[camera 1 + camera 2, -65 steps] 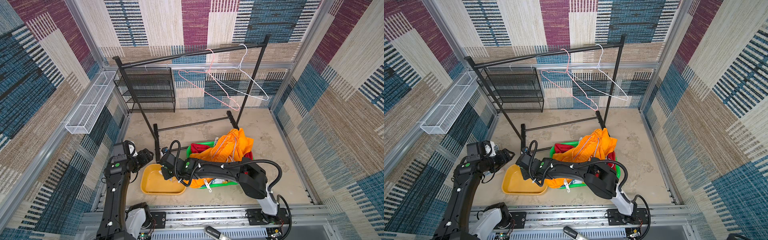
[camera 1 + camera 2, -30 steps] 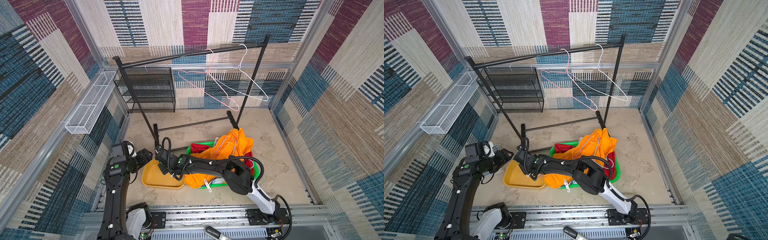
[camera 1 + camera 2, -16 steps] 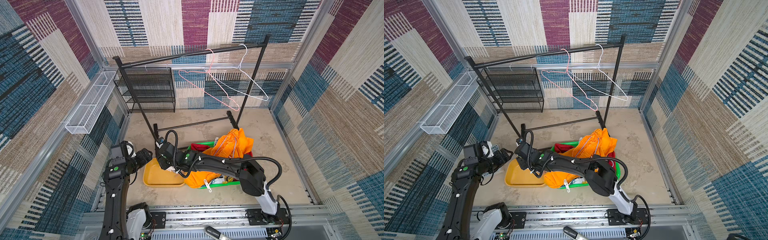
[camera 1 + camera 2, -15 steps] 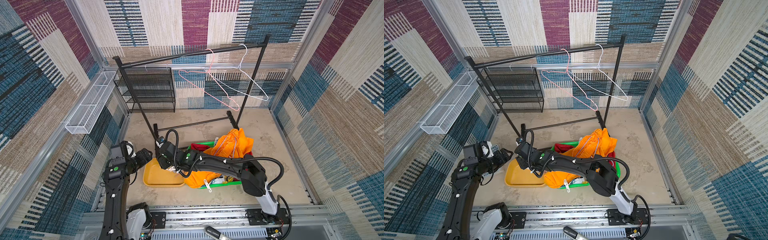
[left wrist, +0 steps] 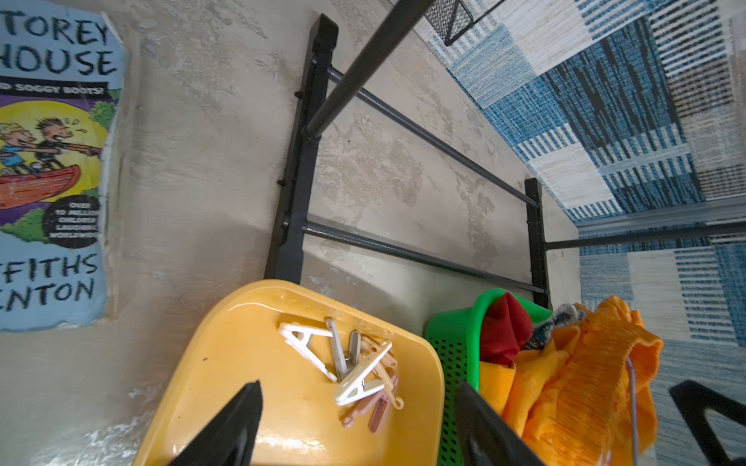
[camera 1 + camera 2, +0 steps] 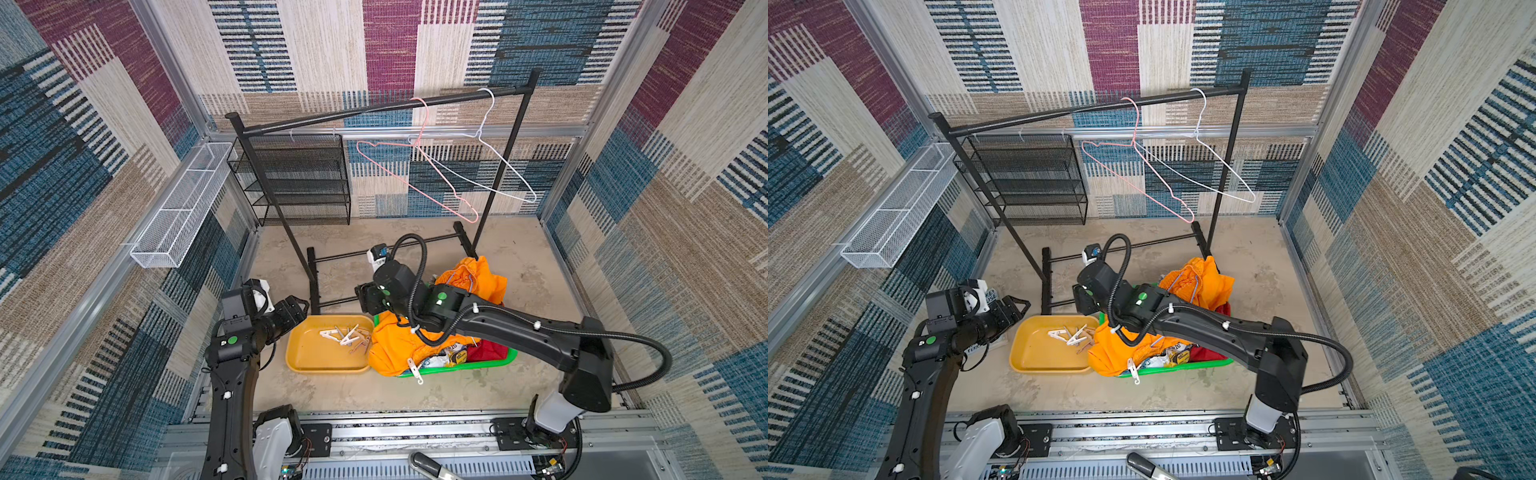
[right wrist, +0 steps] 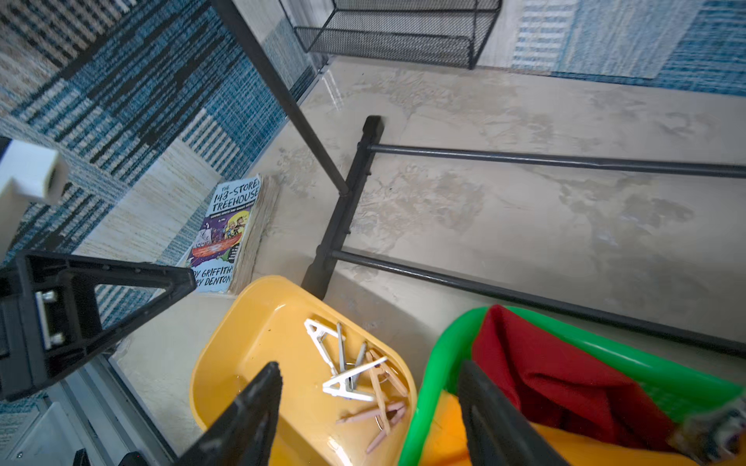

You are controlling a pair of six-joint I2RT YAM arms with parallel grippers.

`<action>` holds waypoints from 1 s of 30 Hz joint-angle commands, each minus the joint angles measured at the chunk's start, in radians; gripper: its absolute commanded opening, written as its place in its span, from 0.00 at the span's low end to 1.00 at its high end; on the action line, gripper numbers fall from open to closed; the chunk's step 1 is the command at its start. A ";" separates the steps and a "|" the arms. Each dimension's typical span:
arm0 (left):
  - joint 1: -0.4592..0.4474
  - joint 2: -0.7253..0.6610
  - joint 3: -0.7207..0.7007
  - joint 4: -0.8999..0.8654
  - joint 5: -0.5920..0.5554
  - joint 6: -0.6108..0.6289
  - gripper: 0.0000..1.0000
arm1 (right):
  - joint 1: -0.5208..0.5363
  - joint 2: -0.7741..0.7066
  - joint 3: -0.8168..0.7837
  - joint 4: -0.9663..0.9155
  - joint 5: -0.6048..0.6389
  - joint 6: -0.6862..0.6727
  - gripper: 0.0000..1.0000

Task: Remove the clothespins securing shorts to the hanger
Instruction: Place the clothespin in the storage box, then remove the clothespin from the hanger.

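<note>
Several white and pale pink clothespins lie loose in a yellow tray. Beside the tray, a green basket holds orange shorts, red shorts and a printed pair. One white clothespin is clipped to the orange shorts at the basket's front edge. My right gripper hangs open and empty above where tray and basket meet. At the tray's left end my left gripper is open, nothing in it.
A black garment rack stands behind, its foot right at the tray's back edge. On the rack hang a bare pink hanger and a white hanger. A book lies left of the tray. A black mesh shelf stands at the back wall.
My right gripper's jaws have opened, and it has lifted and drawn right from over the tray toward the basket. The left arm has barely moved.
</note>
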 commanded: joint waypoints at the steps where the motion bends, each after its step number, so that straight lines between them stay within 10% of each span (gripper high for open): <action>1: -0.050 0.002 0.000 0.039 0.054 0.038 0.78 | -0.036 -0.110 -0.082 -0.045 0.005 0.095 0.71; 13: -0.496 -0.012 0.047 0.043 -0.145 0.081 0.76 | -0.310 -0.522 -0.392 -0.192 -0.217 0.229 0.72; 30: -1.061 0.079 0.151 -0.006 -0.493 0.242 0.74 | -0.752 -0.514 -0.492 -0.143 -0.640 0.094 0.65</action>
